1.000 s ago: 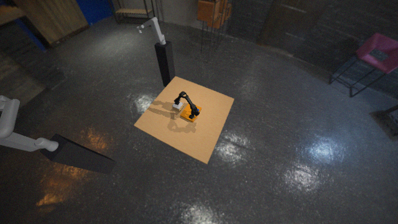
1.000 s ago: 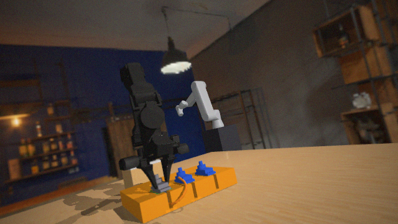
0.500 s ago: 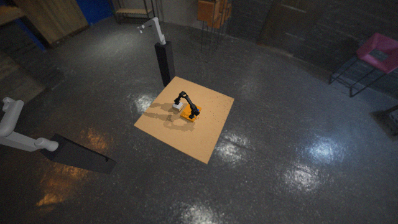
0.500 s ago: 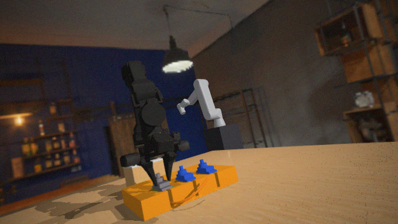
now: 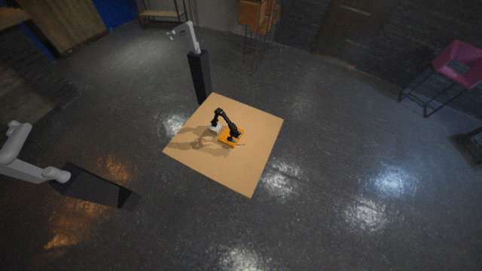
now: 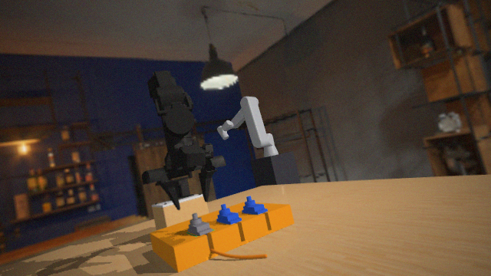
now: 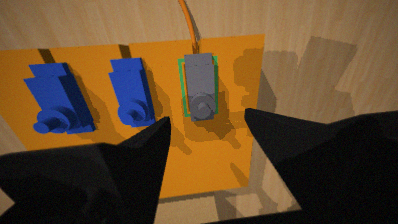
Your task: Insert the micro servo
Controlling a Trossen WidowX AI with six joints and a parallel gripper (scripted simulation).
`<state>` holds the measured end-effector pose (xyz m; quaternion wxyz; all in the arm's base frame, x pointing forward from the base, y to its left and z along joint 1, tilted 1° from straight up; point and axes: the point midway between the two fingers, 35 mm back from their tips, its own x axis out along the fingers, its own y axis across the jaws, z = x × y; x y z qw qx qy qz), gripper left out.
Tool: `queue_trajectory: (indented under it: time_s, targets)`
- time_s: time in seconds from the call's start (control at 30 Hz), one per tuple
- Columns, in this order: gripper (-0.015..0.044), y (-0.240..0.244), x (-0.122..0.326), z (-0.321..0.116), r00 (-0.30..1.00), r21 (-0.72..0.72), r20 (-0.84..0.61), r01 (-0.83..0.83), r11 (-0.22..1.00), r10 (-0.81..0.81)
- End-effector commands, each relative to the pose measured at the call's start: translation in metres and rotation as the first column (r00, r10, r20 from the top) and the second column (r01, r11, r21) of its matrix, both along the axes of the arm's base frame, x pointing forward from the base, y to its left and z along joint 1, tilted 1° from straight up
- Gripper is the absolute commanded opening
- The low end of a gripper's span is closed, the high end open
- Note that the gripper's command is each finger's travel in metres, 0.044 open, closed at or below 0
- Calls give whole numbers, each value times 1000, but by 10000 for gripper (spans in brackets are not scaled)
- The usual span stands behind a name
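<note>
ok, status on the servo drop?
Jaws open, gripper above the deck, holding nothing. Grey servo in the green-marked pocket, shaft up, cable out the side. Nothing in the way.

I see a grey servo, green pocket outline, orange deck, orange cable, two blue servos, black gripper, tan wood-grain table.
</note>
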<state>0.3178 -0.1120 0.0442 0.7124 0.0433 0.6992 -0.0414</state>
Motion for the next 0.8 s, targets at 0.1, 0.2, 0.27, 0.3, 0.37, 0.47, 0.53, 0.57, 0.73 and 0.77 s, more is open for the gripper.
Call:
queue_trajectory:
  time_s: [0.1,0.2,0.27,0.3,0.37,0.47,0.53,0.57,0.73,0.77]
  targets:
    - [440,7,-69,39,1000,0,-7,0,1000,0]
    - [440,10,-85,45,1000,1,-10,0,1000,0]
    - [440,10,-85,45,1000,1,-10,0,1000,0]
    - [440,10,-85,45,1000,1,-10,0,1000,0]
    - [440,10,-85,45,1000,1,-10,0,1000,0]
    - [440,10,-84,51,1000,1,-9,0,1000,0]
    - [440,10,-83,64,1000,1,-7,2,1000,-2]
    - [440,10,-83,74,1000,0,-6,3,1000,-3]
    - [440,11,-83,95,1000,0,-2,5,1000,-5]
    - [440,11,-83,95,1000,0,-2,5,1000,-5]
